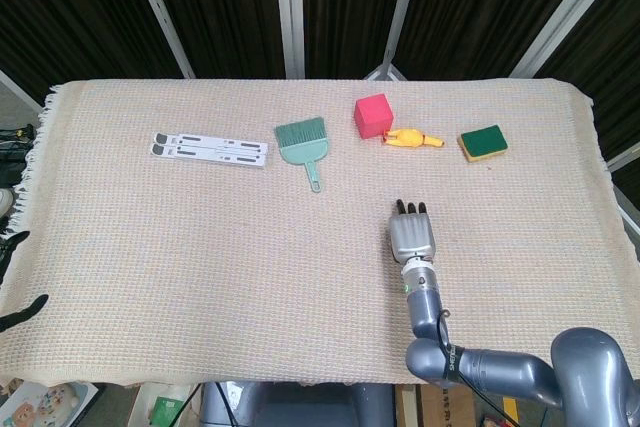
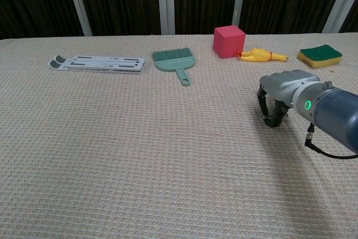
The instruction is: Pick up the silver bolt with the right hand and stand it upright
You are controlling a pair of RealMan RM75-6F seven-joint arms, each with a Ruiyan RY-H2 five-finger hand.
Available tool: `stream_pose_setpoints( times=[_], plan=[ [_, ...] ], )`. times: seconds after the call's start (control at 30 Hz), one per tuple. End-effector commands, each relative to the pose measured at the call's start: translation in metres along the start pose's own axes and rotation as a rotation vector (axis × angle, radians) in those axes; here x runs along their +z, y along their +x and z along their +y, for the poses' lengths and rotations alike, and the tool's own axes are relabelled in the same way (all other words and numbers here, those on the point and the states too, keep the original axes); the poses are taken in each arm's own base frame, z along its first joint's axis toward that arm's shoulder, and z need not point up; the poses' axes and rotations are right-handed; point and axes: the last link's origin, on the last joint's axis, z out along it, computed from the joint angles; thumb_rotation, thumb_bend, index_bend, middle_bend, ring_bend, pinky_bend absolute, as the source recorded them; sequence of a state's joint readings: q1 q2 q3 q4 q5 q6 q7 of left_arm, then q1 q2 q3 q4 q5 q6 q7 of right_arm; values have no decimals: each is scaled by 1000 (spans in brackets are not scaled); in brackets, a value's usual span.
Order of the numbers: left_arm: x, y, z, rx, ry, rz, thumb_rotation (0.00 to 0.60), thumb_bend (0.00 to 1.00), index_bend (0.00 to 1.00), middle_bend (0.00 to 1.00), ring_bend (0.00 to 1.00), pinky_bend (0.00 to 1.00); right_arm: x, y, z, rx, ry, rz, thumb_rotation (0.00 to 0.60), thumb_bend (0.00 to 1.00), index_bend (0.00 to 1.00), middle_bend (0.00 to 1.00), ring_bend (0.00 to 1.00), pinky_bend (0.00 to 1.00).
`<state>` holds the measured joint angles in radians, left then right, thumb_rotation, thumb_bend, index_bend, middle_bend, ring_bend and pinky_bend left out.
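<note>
My right hand (image 1: 411,235) rests palm down on the woven cloth at the right of the middle; the chest view shows the same right hand (image 2: 281,94). Its dark fingers (image 2: 272,119) are curled down against the thumb, with their tips on the cloth. The silver bolt shows on either side of that curl and nowhere else on the table. Of my left hand (image 1: 18,309), only dark fingertips, spread apart, show at the far left edge of the head view, off the table and holding nothing.
Along the back lie a white folded stand (image 1: 209,149), a green hand brush (image 1: 303,144), a red cube (image 1: 372,115), a yellow rubber chicken (image 1: 411,139) and a green-and-yellow sponge (image 1: 483,142). The cloth (image 1: 200,247) covers the whole table.
</note>
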<state>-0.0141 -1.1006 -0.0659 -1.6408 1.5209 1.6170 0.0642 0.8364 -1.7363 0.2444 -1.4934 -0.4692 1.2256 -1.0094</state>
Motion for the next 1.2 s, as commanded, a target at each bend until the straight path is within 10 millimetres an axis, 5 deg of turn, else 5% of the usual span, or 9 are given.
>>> stream_pose_setpoints(
  times=[0.03,1.2],
  plan=[
    [0,0,0,0,1,1,600,232,168,1,0,0,-2,6,2,26,13,13,600,387,652,151,178,151],
    [-1,-1,2,5,1,-3,600,232,168,0,0,0,-6,32,29,151,19,-34,600,388,652,154,182,151]
  ],
)
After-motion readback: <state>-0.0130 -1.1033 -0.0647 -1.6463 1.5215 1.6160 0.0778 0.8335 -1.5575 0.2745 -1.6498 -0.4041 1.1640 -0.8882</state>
